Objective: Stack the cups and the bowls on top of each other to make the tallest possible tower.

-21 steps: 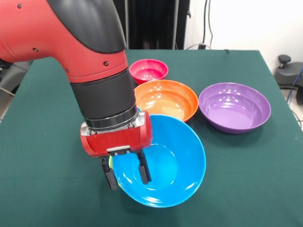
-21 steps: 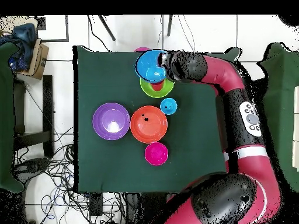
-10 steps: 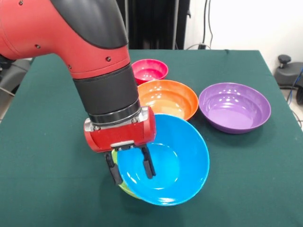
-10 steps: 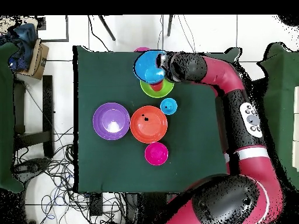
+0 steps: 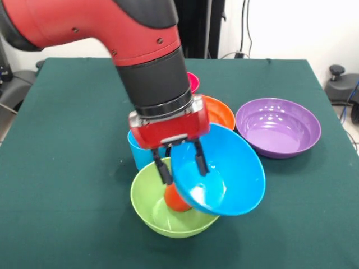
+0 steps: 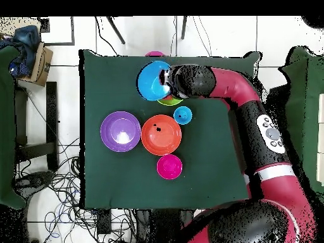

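Nearest in the front view: the lime green bowl (image 5: pixel 168 210) sits upright on the green table (image 5: pixel 67 168), and a red cup (image 5: pixel 175 199) stands inside it, only its lower part showing under the blue bowl. My gripper (image 5: pixel 180 163) is pinching the rim of the blue bowl (image 5: pixel 221 176): one finger (image 5: pixel 200 157) inside the bowl, the other outside behind the wall, closed down to the wall's thickness. The blue bowl is lifted off the table and tilted, open side facing the camera and up, and its lower edge hangs over the lime green bowl and the red cup. I cannot tell whether it touches the cup.

Just behind my gripper, a light blue cup (image 5: pixel 140 154) stands upright on the table, near the lime green bowl's far rim, partly hidden by my gripper. Contents not visible from the front; in the overhead view it (image 6: pixel 182 115) looks empty.

Further back, the orange bowl (image 5: pixel 221 112) is upright, partly hidden by my wrist and the blue bowl; it looks empty. To its side, the purple bowl (image 5: pixel 277 126) is upright, empty, apart from the others. Farthest, the small pink-red bowl (image 5: pixel 193 81) shows only a sliver of rim past my arm; the overhead view (image 6: pixel 169 166) shows it upright and empty. No tower stands yet; the only nesting is the red cup in the lime green bowl.
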Motion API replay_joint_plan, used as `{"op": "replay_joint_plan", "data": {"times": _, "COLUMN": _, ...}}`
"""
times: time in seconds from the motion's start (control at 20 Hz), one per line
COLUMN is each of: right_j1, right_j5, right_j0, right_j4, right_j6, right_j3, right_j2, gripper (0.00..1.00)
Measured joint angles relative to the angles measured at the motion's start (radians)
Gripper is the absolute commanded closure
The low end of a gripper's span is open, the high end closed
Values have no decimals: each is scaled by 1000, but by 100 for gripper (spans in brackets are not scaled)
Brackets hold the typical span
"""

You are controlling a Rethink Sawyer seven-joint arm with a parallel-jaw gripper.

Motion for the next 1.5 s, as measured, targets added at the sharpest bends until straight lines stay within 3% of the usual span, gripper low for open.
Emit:
{"op": "replay_joint_plan", "data": {"times": 0.75, "right_j1": -15, "right_j5": 14, "right_j0": 33, "right_j4": -6, "right_j6": 0, "right_j3": 31, "right_j2": -26, "gripper": 0}}
{"op": "replay_joint_plan", "data": {"times": 1.5, "right_j1": -16, "right_j5": 61, "right_j0": -27, "right_j4": -14, "right_j6": 0, "right_j3": 73, "right_j2": -26, "gripper": 0}}
